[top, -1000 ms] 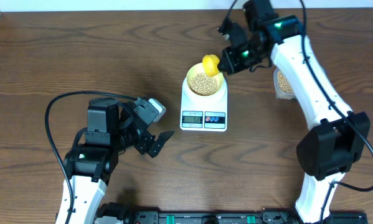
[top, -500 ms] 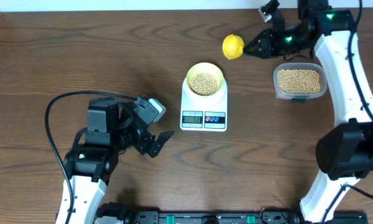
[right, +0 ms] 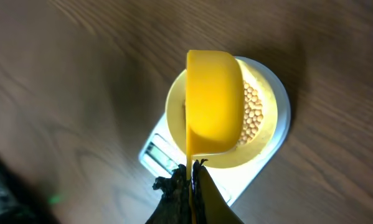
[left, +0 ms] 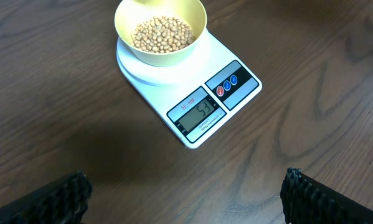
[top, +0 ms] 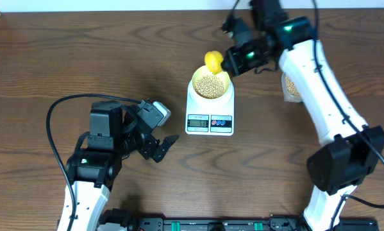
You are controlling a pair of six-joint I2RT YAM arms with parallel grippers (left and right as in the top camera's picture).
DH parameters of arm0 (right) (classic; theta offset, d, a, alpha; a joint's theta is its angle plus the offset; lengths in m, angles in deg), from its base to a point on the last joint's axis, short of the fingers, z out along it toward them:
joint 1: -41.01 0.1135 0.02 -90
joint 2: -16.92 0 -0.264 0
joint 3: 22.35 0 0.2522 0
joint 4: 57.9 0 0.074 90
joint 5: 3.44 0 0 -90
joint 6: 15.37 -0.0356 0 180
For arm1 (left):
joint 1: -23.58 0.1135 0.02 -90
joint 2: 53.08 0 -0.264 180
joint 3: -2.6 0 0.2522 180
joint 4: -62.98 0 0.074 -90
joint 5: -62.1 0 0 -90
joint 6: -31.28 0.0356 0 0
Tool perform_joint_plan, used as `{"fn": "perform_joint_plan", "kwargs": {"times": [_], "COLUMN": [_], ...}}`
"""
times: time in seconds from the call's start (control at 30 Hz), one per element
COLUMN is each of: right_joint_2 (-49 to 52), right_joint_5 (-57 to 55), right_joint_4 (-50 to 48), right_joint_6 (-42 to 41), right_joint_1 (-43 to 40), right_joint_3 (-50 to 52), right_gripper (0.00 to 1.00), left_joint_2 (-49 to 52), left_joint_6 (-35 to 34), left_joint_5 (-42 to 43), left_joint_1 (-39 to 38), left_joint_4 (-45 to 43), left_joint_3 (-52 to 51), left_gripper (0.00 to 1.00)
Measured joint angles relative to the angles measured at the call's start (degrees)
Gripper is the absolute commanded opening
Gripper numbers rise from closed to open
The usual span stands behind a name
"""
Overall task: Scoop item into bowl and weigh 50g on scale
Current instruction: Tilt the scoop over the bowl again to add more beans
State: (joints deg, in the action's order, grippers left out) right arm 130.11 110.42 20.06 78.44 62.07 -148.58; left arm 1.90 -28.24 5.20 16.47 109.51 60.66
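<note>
At twelve o'clock our right gripper (top: 226, 61) pinches a bright yellow plastic scoop (right: 214, 102) tipped over the pale yellow round bowl (left: 121, 26) of tan beans (left: 162, 34) on the white rectangular scale (left: 233, 99), so its load falls in; our left gripper (left: 185, 186) hangs wide open.

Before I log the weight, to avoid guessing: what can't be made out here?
Scoop contents: the right wrist shows only its outside.
Tub: overhead, mostly hidden by the right arm.
Left fingers: cut off by the left wrist's bottom edge.
</note>
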Motion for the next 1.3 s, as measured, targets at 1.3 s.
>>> {"fn": "perform_joint_plan", "kwargs": {"times": [1.3], "right_joint_2": [4.9], "right_joint_5": [-14.7], "right_joint_4": [-0.5], "right_joint_6": [9.3], "right_joint_1": [5.9], "right_joint_3": [0.0], "right_gripper": [0.01], "left_joint_2": [0.0], "left_joint_6": [0.0], "left_joint_5": [0.0], "left_joint_1": [0.0], "left_joint_4": [0.0], "left_joint_3": [0.0], "left_gripper": [0.99]}}
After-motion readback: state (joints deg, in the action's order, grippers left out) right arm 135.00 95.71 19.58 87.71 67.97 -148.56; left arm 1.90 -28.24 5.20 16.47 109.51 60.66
